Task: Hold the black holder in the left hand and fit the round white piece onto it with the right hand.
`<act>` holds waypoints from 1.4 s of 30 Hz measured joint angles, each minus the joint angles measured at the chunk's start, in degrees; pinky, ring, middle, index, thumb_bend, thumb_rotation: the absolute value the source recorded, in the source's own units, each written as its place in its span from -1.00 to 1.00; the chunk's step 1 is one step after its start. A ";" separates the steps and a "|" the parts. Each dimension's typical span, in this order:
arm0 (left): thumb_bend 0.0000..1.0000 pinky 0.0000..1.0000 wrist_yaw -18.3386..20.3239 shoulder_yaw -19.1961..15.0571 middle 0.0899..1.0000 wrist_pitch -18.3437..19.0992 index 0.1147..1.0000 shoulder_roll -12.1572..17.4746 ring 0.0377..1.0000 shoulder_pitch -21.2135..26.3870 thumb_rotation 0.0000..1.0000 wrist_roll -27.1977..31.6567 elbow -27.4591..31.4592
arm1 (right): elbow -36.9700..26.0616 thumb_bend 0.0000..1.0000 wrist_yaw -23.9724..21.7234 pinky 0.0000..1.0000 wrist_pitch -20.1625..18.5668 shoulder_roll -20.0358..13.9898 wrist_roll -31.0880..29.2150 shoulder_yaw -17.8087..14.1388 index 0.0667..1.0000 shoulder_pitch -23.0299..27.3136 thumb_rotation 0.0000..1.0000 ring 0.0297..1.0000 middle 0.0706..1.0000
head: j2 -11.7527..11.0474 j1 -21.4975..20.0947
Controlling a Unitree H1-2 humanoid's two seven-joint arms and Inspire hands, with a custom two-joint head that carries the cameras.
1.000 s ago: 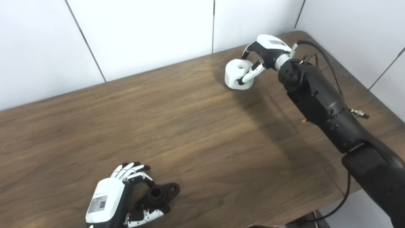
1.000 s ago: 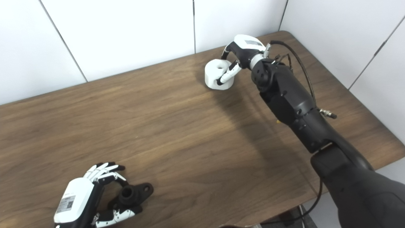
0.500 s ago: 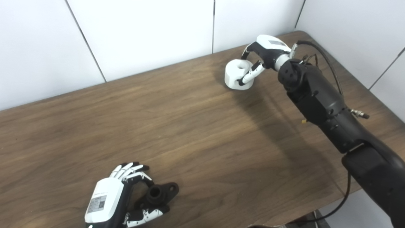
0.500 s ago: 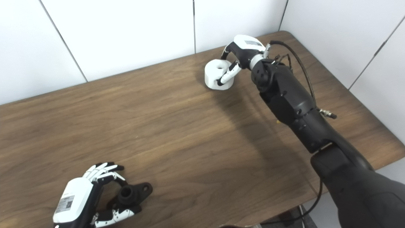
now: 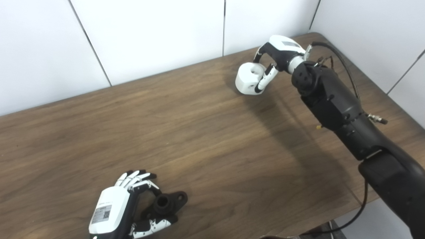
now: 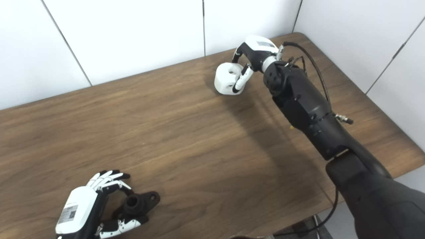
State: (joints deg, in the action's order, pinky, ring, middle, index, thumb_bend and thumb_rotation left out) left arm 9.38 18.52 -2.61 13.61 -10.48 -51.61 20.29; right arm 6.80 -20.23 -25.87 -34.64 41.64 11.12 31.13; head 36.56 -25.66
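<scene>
The black holder point(image 5: 167, 202) lies near the table's front left edge, its socket facing up. My left hand point(image 5: 113, 209) is curled around its left end, fingers behind it and thumb in front. At the far right of the table, the round white piece point(image 5: 247, 78), which has a hole in its top, is tipped to one side. My right hand point(image 5: 279, 53) is shut on it, with fingers over its top and thumb against its near side. The two parts are far apart.
The wooden table point(image 5: 199, 132) stretches bare between the two hands. White wall panels stand right behind its far edge and at the right corner. A black cable point(image 5: 342, 63) loops off my right forearm. The table's front right edge is close to my right arm.
My right hand has tilted the white piece and raised it slightly off the table. The left hand and the holder have stayed put.
</scene>
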 measured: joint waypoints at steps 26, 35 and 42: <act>0.04 0.83 -0.13 0.83 0.52 0.60 -0.16 -0.97 0.70 0.57 -0.90 -1.91 -0.04 | -8.87 0.05 -3.75 0.59 2.58 -3.96 -0.46 0.11 -0.10 -2.06 -0.72 0.72 0.44 | 2.19 7.72; 0.04 0.89 -0.46 2.91 0.56 2.74 -0.16 -3.49 0.76 1.46 -0.90 -4.97 -0.97 | -22.92 0.05 -11.37 0.81 3.21 -7.92 -1.21 0.21 -0.10 -4.39 -0.72 0.81 0.49 | 4.75 18.37; 0.04 0.93 -0.89 4.42 0.56 4.13 -0.16 -5.11 0.77 2.89 -0.90 -6.55 -2.39 | -32.78 0.05 -16.38 0.78 2.25 -7.48 -1.26 0.16 -0.11 -7.71 -0.72 0.83 0.52 | 6.59 23.20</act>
State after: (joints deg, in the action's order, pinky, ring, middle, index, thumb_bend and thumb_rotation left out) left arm 8.49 22.94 1.52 8.50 -7.58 -58.16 17.90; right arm -25.98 -36.60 -23.62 -42.12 40.38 11.28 23.41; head 43.15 -2.47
